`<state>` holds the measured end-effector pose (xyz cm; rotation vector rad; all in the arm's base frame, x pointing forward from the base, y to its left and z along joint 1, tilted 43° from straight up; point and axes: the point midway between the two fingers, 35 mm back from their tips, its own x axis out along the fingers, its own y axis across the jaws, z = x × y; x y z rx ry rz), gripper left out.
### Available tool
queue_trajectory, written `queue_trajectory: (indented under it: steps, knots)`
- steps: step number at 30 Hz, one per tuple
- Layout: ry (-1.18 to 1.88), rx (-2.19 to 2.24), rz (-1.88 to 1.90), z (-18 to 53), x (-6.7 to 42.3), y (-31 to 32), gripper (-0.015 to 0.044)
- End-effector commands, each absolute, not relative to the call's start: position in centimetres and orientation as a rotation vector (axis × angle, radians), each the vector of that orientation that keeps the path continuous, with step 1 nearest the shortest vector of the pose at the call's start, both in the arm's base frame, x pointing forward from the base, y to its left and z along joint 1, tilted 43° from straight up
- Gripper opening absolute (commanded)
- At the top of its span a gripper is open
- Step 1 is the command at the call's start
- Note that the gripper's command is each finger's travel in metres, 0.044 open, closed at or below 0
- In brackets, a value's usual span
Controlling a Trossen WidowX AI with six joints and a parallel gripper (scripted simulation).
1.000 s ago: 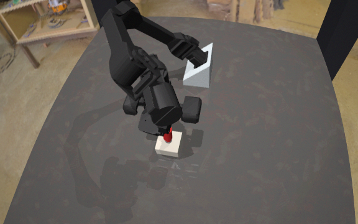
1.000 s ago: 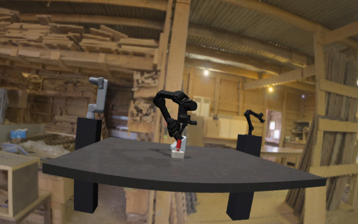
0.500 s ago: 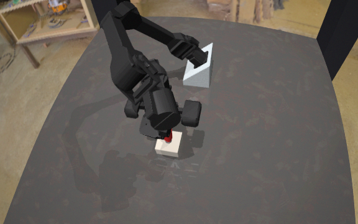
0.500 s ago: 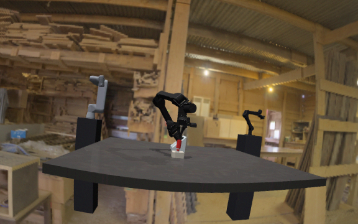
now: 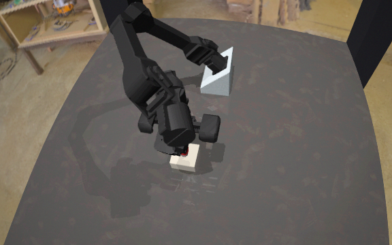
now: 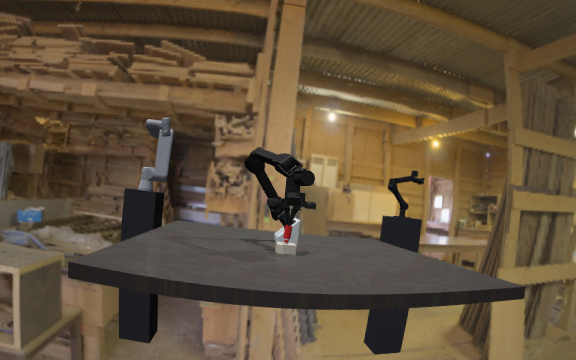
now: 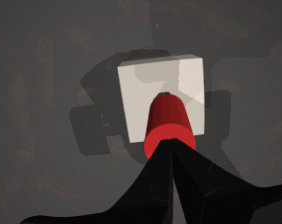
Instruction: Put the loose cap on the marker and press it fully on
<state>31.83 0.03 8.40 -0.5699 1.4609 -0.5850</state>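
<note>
Claw closed above red cap; marker apparently hidden.

- Timber workshop: wooden posts, beams, stacked lumber.
- 2 ceiling lamps glow.
- Sandy, possibly concrete, floor.
- Wooden shelf unit nearby.

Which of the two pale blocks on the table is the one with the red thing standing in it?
The small cream cube nearest the claw holds the red cap. The other, a grey wedge farther back, holds the arm's base instead.
</note>
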Motion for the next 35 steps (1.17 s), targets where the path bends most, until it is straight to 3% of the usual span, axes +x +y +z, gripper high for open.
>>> queue_trajectory:
  steps: [1,21,35]
  knots:
    - [1.466,-0.575,-0.592,7.8,31.8,-0.6,0.0000]
    - [1.470,-0.661,-0.499,14.7,31.6,6.0,0.0000]
    - [1.470,-0.661,-0.499,14.7,31.6,6.0,0.0368]
